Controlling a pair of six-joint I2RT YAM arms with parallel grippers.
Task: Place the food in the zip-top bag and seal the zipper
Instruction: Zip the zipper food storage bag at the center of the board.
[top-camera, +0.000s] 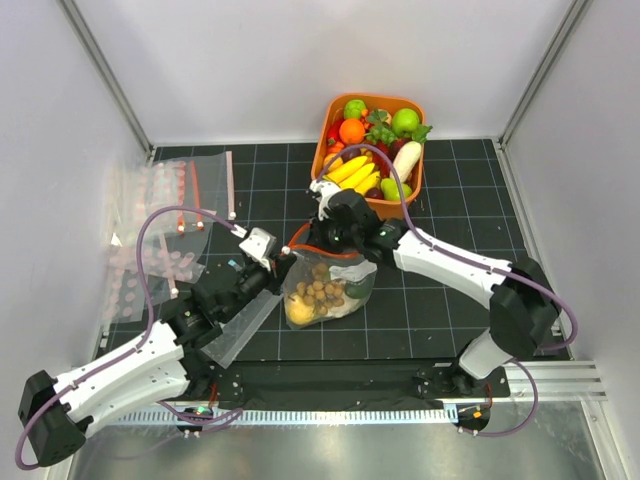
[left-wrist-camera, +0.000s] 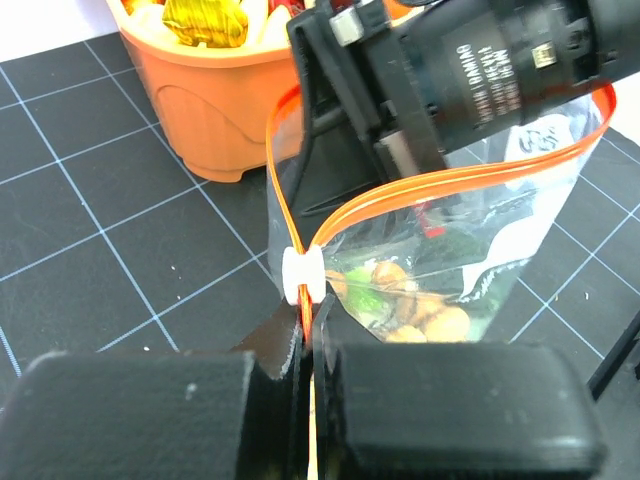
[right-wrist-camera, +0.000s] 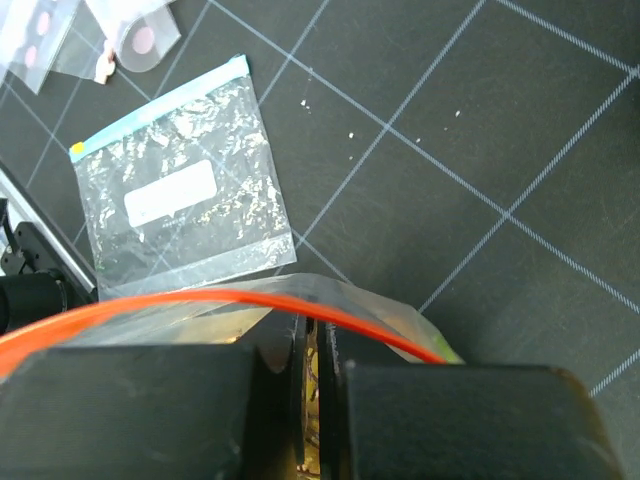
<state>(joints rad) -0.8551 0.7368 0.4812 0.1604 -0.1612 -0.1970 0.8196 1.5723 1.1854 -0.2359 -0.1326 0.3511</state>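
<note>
Clamped tight, the left claw (left-wrist-camera: 310, 350) was seen pinching the zipper (left-wrist-camera: 440, 185) at its near end, fingers (left-wrist-camera: 150, 410) pressed together on the red-orange strip just below a white slider (left-wrist-camera: 302, 275). The right claw (right-wrist-camera: 315, 360) was closed too, but inside the open mouth of the zip-top bag (right-wrist-camera: 340, 292), with the strip arcing across just above its fingers (right-wrist-camera: 450, 420). The strip's two halves were joined only at the slider; beyond it they split apart, so the mouth was left gaping. From overhead the bag was seen between the two arms at mid-mat, its mouth held up by the left claw, with the right claw inside it. The food (top-camera: 322, 295) was noted inside it: cluster of brown balls (top-camera: 320, 290), yellow fruit (top-camera: 299, 313), dark green piece (top-camera: 358, 291), all bunched at the bottom. A second clear bag with a teal strip (right-wrist-camera: 185, 190) and a white label was lying flat on the black grid mat (top-camera: 450, 190), beside the left arm, apart from the held bag. An orange basket (top-camera: 324, 140) full of toy fruit was set at the far side of the mat, just behind the right claw. More clear bags (top-camera: 160, 235) were spread at the mat's left edge.
</note>
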